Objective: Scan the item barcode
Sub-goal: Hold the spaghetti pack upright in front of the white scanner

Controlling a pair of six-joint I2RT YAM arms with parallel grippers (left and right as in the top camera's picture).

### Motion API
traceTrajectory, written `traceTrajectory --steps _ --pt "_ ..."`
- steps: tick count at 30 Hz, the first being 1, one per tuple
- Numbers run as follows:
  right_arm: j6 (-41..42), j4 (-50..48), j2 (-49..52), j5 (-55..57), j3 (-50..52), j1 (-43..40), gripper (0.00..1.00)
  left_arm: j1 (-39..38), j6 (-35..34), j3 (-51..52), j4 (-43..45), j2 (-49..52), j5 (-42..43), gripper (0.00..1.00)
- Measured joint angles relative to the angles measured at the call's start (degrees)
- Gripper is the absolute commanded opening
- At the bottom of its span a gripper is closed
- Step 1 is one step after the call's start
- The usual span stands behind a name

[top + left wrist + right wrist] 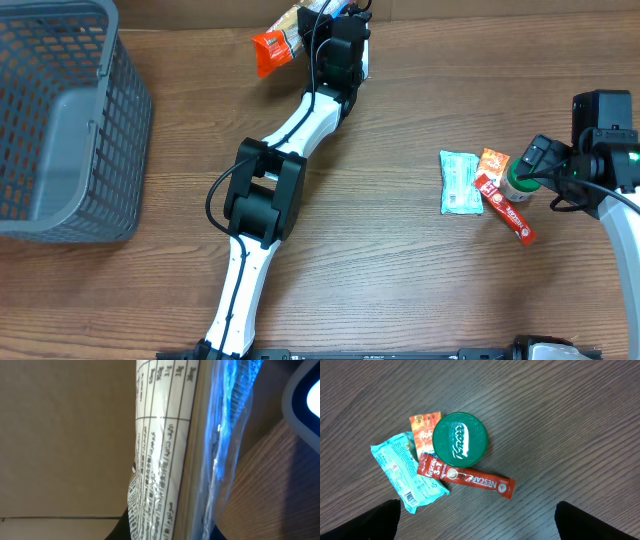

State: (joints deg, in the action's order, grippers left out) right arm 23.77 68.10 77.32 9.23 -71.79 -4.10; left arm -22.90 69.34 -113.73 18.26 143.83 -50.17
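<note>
Overhead view: left claw point(315, 22) clamped tight on a snack packet point(278, 45) at the tabletop's point(420, 290) far edge; right claw point(535, 165) gaping wide above a green-lidded jar point(517, 186) near the right edge

Wooden tabletop point(400, 290), grey mesh basket point(125, 130) at far-left corner, left arm point(262, 190) stretched from near edge to far edge, left gripper point(322, 18) clamped on orange-ended snack packet point(275, 45), right gripper point(535, 165) by right edge over green-lidded jar point(518, 183), teal packet point(459, 183), orange sachet point(493, 160) and red stick sachet point(510, 212) clustered against it
</note>
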Motion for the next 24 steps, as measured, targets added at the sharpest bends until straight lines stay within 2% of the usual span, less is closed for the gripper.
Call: traceTrajectory --steps 4,9,15,18,24 --pt "0.0 0.0 0.0 0.0 0.0 0.0 1.00 0.0 -2.2 0.0 -1.5 0.0 -0.9 0.04" --pt "0.0 0.0 0.0 0.0 0.0 0.0 1.00 -0.4 -5.0 0.0 5.5 0.0 -3.4 0.04" --pt "0.0 0.0 0.0 0.0 0.0 0.0 1.00 -1.9 -8.3 0.0 2.6 -1.7 -6.3 0.04" --pt "0.0 0.0 0.0 0.0 0.0 0.0 1.00 -3.1 -12.9 0.0 -6.4 -5.7 -8.1 0.04" --pt "0.0 0.0 0.0 0.0 0.0 0.0 1.00 -7.6 -30.4 -0.2 -37.2 -17.3 -8.8 0.04"
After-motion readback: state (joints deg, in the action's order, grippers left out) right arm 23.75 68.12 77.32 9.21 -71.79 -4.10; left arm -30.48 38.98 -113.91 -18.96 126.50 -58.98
